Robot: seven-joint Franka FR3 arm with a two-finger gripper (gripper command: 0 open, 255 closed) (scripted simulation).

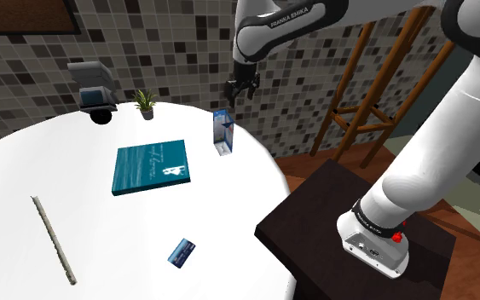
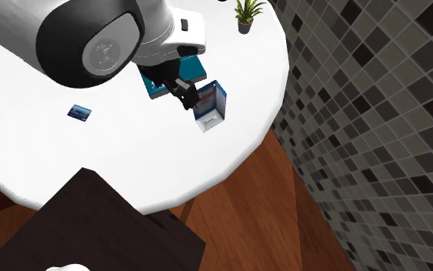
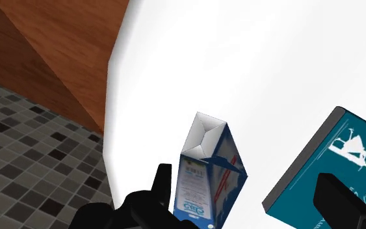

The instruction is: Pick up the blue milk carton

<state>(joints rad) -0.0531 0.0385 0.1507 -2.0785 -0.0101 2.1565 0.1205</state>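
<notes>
Black fingers [image 3: 162,185] of the end effector [image 3: 245,181] sit closest to the wrist camera, spread wide and grasping nothing. Beneath them the carton [image 3: 207,172] lies on its side on the white bench [image 3: 240,65], nearer one finger than the other. In the shoulder view the end effector hangs just above the carton and apart from it.

The carton is blue and white with a grey-white bottom. One side carries slanting red stripes. Another has a white panel of blue print, too small to read. It lies near the bench's rim, on the side toward the wood floor [image 3: 64,45] and the mosaic wall [image 3: 19,149].

A teal book [image 3: 331,166] lies flat just beside the carton, on the shoulder view's left of it. Its cover bears a small white drawing and a line of white script that I cannot read. A small blue card [image 1: 182,252] lies well apart from both, toward the shoulder view's lower edge, its markings illegible.

On the white arm [image 1: 289,21], dark capitals read "FRANKA EMIKA". A thin pale rod [image 1: 53,239] lies at the shoulder view's lower left, and a potted plant [image 1: 147,104] stands at the far side of the bench. The dark stand [image 1: 315,222] is at lower right, with a wooden stool [image 1: 374,77] by the wall behind it.
</notes>
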